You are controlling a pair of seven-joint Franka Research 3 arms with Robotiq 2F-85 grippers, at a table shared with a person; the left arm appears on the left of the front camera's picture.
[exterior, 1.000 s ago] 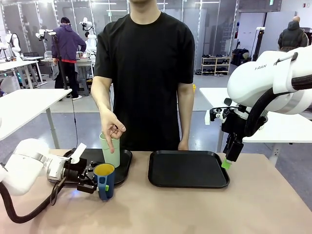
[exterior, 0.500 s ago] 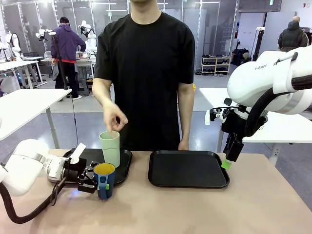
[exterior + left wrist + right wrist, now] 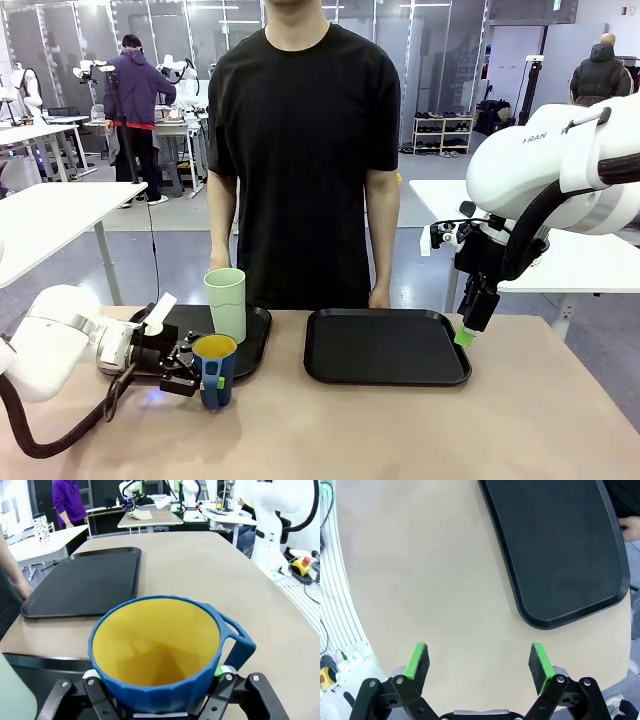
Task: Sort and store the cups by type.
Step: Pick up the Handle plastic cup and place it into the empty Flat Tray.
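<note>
Partial white lettering "RAN" — on the right arm [image 3: 545, 160]

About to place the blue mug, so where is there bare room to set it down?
The right black tray is bare all over, and so is the table in front of it. It is crowded at the left tray: the mint tumbler stands there, and the left claw is shut on the blue mug beside it.

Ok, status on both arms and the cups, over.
Left gripper shut on blue mug, at the table's near left. Right gripper open, holding nothing, above bare table. Green cup upright on left tray. Right tray bare; nothing blocking.
</note>
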